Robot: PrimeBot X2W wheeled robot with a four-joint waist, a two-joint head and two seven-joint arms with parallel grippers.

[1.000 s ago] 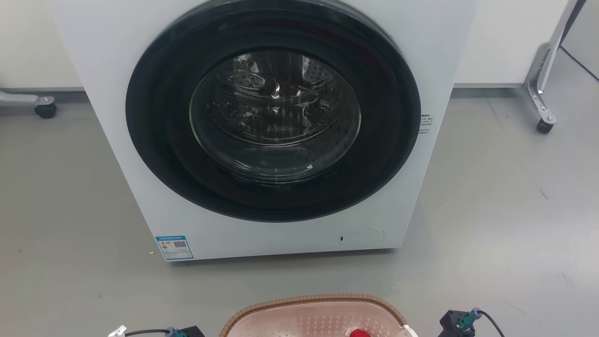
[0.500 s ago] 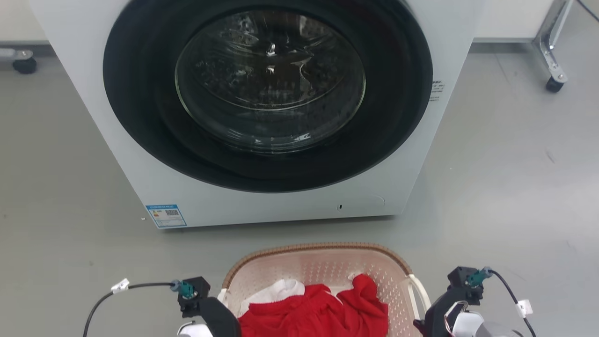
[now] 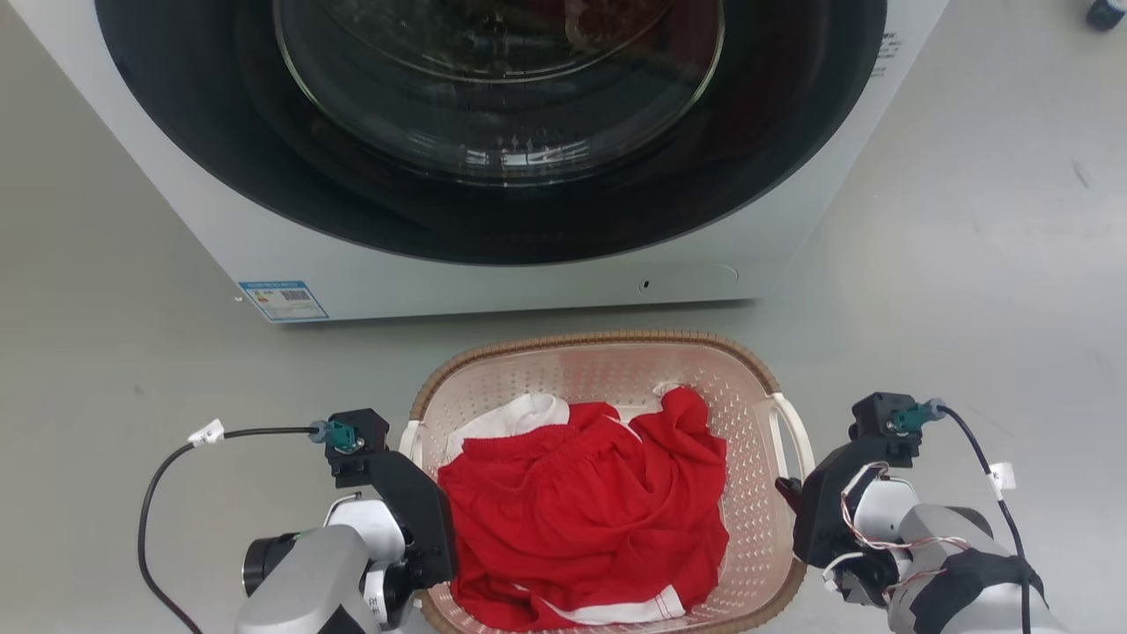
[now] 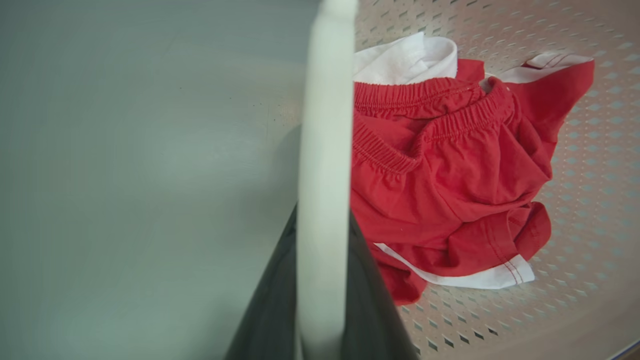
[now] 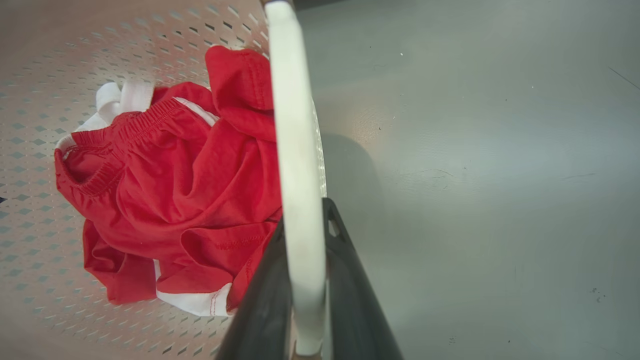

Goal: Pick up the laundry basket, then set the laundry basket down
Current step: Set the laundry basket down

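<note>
Washer [image 3: 493,277]: blue sticker [image 3: 283,300] at lower left corner, print too small to read; small print [image 3: 885,48] on right edge also illegible. Laundry basket [image 3: 599,342]: pale pink-beige, perforated, brown woven-look rim, white loop handle each side. It lies just before washer, over grey floor [image 3: 968,264]; contact with floor unclear. Red shorts [image 3: 581,502], white trim, inside. Left gripper [image 4: 322,240] clamped on left handle [image 4: 325,125]; right gripper [image 5: 302,225] clamped on right handle [image 5: 295,125].

White front-load washer [image 3: 528,295] w/ dark door [image 3: 493,224] on smooth grey floor [image 3: 968,264].
</note>
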